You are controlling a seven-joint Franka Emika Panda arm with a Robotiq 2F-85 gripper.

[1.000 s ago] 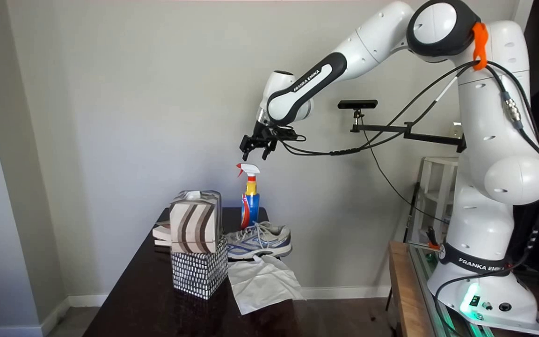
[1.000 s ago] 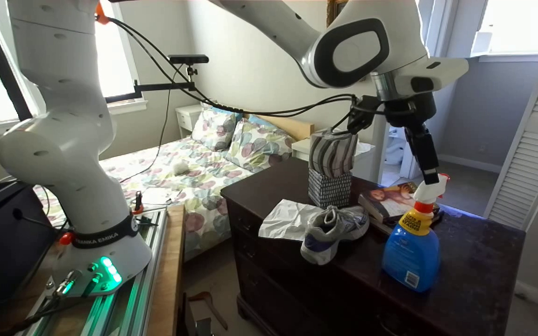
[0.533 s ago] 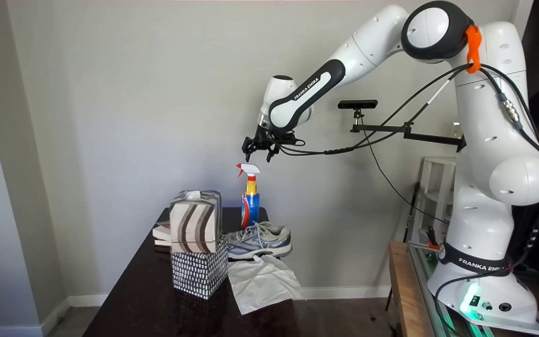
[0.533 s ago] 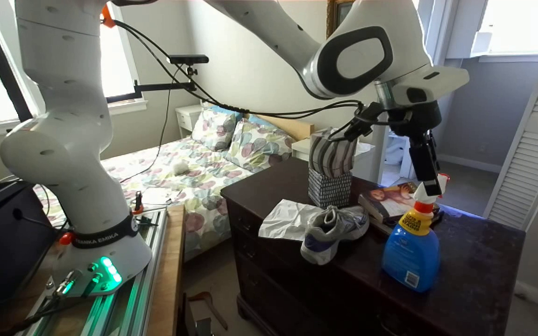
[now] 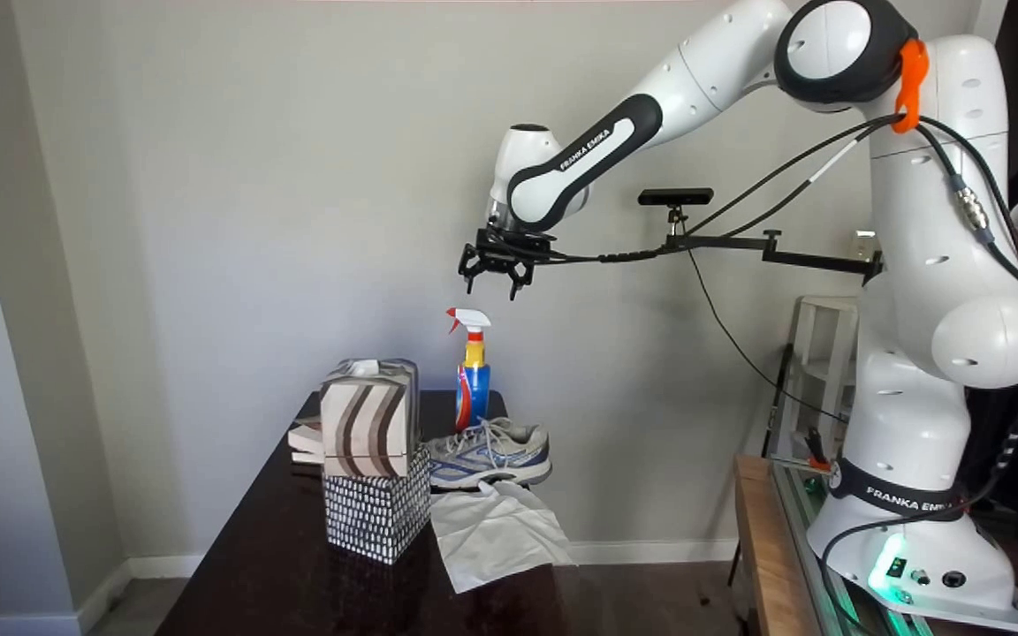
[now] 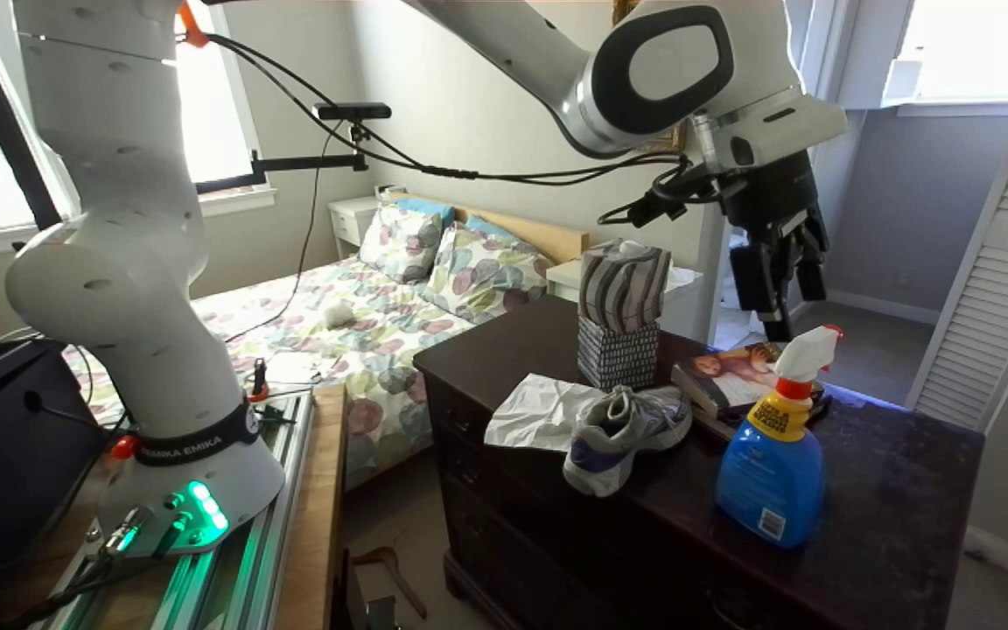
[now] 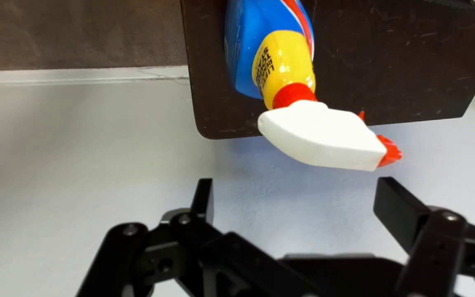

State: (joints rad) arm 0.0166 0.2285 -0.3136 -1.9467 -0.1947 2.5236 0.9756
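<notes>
A black robot gripper [image 7: 295, 187] comes nearest in the wrist view, its two fingers standing wide apart with nothing between them. It hangs over a spray bottle [image 7: 287, 62] without contact; in an exterior view a gap shows between its fingertips and the white spray head [image 5: 474, 320].

The bottle is blue with a yellow neck. It stands upright near a rounded corner of a dark wooden dresser [image 6: 898, 490], where the drawer-side edge meets a short end; its broad base probably keeps it steady unaided. The red nozzle [image 7: 390, 152] points away from the drawer-side edge.

Next along that edge sits a gray and blue running shoe [image 5: 491, 458], flat on its sole, heel at the edge, toe turned inward. Beside it lies a creased white sheet [image 5: 500, 539], paper or cloth, one corner reaching past the drawer-side edge. Whether the shoe weighs it down cannot be told.

At the dresser's back edge, books [image 6: 718, 381] lie flat in a stack. Nearby, a striped tissue box [image 5: 368, 428] rests on a black-and-white patterned box [image 5: 376, 517], whose similar width seems to make it a stable base.

Farthest, beyond the other short end, is a bed [image 6: 364, 337] with patterned bedding.
</notes>
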